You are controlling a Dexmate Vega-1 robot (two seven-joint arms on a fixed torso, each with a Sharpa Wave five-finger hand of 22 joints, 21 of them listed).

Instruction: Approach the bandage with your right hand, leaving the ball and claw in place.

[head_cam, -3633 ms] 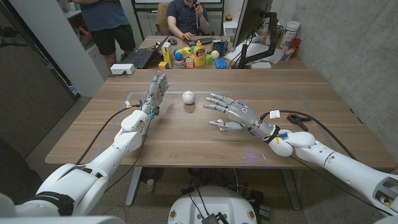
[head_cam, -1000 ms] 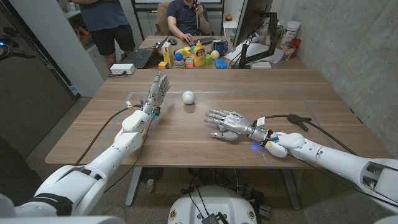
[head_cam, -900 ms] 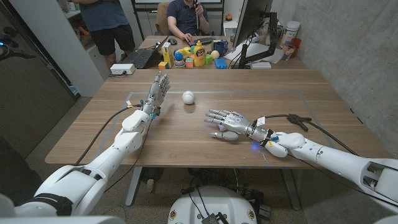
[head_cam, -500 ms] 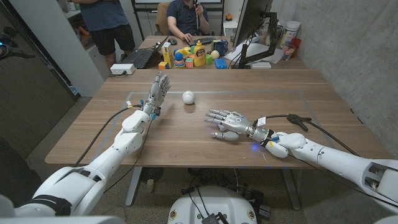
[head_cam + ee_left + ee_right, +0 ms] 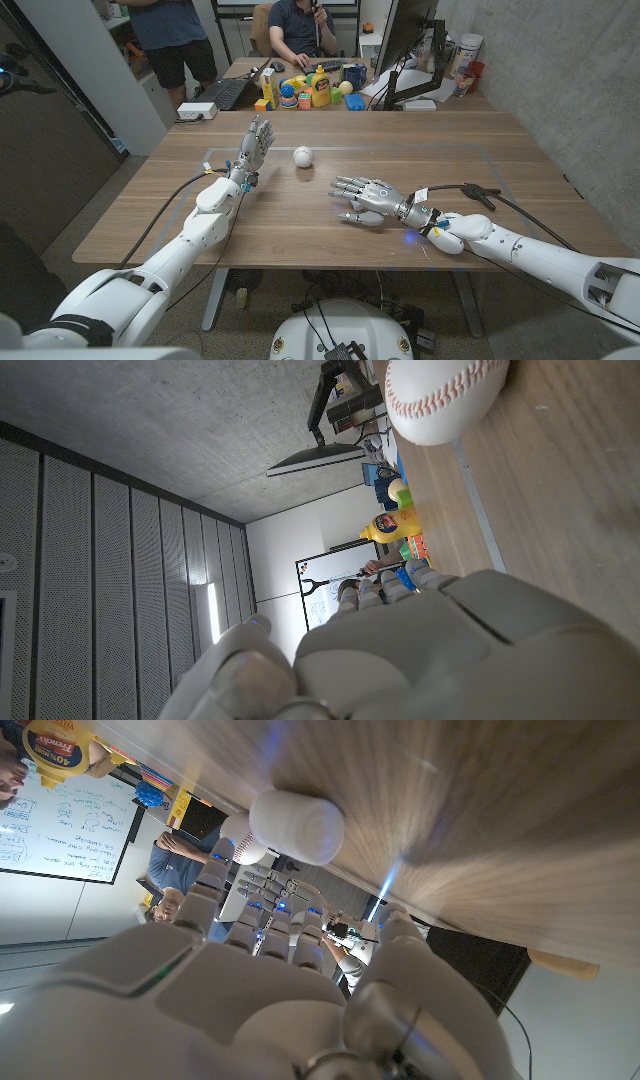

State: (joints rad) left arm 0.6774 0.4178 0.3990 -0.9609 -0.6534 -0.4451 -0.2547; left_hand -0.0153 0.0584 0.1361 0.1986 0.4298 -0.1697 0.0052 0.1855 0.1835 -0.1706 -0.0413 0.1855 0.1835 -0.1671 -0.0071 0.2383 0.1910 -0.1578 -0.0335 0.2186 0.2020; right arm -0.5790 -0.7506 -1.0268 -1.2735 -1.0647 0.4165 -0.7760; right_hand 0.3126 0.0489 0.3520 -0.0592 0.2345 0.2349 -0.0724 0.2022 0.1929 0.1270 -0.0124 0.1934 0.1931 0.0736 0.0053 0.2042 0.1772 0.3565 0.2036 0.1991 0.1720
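Hovering over the table [image 5: 300, 215], right robot hand [image 5: 366, 195] spread and unladen beside the white bandage roll [image 5: 296, 826]

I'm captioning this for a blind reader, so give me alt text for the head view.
The right hand hovers palm-down, fingers spread, over the wooden table. A white ball lies beyond it, beside the upright left hand.

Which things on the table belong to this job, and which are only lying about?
Belong to the job:
- white cylindrical bandage roll, just ahead of the right hand
- white red-stitched baseball, to stay put
- black plastic claw clip, to stay put

Lying about, on the desk behind:
- yellow mustard bottle
- black keyboard
- black monitor
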